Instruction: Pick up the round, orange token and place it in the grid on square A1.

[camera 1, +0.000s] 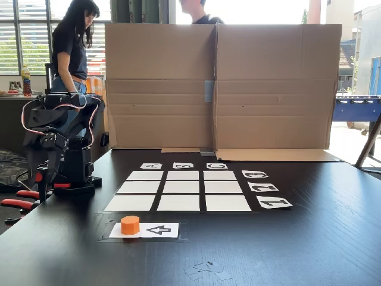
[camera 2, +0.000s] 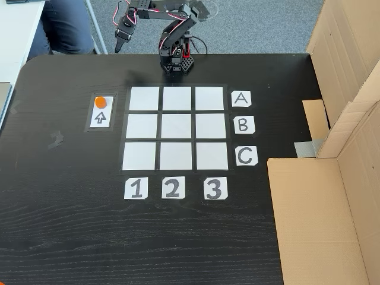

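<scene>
Orange token [camera 2: 101, 101]: short faceted cylinder, plastic-looking; seated on the plain end of the white arrow card [camera 2: 100, 119], just beside the grid [camera 2: 176, 128] on its row-A, column-1 side in the overhead-style fixed view; same token [camera 1: 130, 224] seen in front of the grid [camera 1: 178, 190] in the low fixed view. Square A1 [camera 2: 144, 98]: blank, unoccupied, nearest grid cell to the token, separated from it only by a strip of black table [camera 2: 71, 208]. Remaining eight cells: blank. Label cards A, B, C along one grid edge, 1, 2, 3 along another. Arm base [camera 2: 176, 62]: just beyond the grid's row-A edge, arm folded, gripper [camera 2: 120, 41] hanging well apart from the token, off past the table edge; jaw state not discernible at this size, nothing seen held. Handling estimate: light, rigid, not fragile; smooth sides likely a little slippery, so risk of squirting out under an off-centre pinch. Suggested hold: across two opposite flat facets at mid-height, approached from above, fingers clear of the card. Task status: pickup not yet begun. Backdrop: folded cardboard screen [camera 1: 220, 83] beyond the grid; two persons behind it, partly hidden.
</scene>
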Controlling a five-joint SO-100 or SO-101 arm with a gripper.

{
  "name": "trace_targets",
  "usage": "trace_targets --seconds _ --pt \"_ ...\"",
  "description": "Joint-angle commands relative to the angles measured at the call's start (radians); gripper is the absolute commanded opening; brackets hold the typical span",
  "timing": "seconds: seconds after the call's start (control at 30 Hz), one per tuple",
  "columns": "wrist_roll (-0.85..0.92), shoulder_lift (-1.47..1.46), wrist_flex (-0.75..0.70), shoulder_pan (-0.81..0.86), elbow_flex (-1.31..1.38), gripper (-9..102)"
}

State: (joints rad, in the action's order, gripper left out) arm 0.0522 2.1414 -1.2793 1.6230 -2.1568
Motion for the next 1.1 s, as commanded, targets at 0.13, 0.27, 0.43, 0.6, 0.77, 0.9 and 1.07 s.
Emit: trace_targets --seconds 0.13,0.27,0.43,0.6,0.77,0.9,1.07 --pt "-0.009 -0.247 -0.118 -0.104 0.308 22" --pt "-0.026 -0.367 -0.124 -0.156 0.431 27" --pt "-0.049 -0.509 -0.123 -0.219 0.563 33" --pt "-0.083 -0.644 -0.117 -0.279 0.704 37" --pt "-0.13 -0.787 -0.12 -0.339 0.848 38" --pt "-0.156 -0.897 -0.124 -0.382 0.946 38" --pt "-0.184 -0.997 -0.12 -0.431 1.014 38"
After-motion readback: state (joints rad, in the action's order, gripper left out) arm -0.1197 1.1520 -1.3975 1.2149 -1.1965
